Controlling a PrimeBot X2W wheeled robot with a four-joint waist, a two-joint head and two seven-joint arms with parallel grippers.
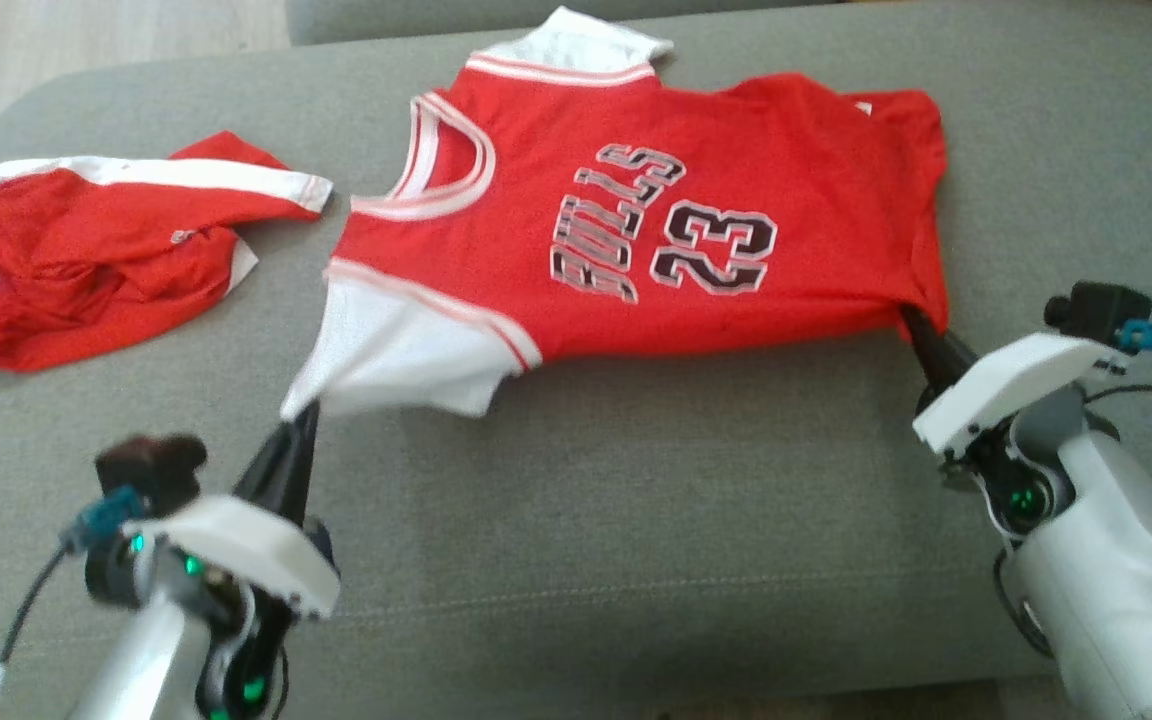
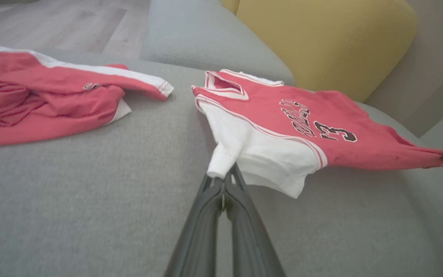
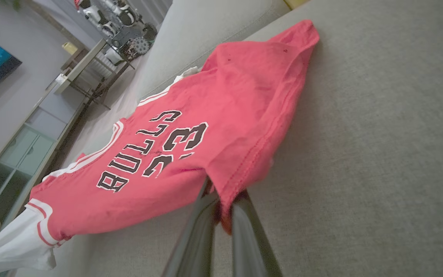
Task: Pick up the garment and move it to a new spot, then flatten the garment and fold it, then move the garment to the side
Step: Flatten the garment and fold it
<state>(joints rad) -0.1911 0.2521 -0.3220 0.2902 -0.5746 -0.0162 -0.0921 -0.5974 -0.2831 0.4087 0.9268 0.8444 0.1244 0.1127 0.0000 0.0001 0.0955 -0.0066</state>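
Note:
The garment (image 1: 636,230) is a red jersey with white sleeves and "BULLS 23" printed in black, stretched across the grey couch seat (image 1: 636,520). My left gripper (image 1: 301,415) is shut on the tip of its near white sleeve (image 2: 223,157), at the lower left of the head view. My right gripper (image 1: 921,325) is shut on the red hem corner (image 3: 225,192) at the right. The near edge of the garment hangs taut between the two grippers, a little above the cushion. Its far edge rests on the seat.
A second red garment with a white stripe (image 1: 106,250) lies crumpled on the couch's left part. A yellow cushion (image 2: 321,38) stands behind the seat. Wooden floor (image 2: 52,23) lies beyond the couch's left end. The near half of the seat is bare grey fabric.

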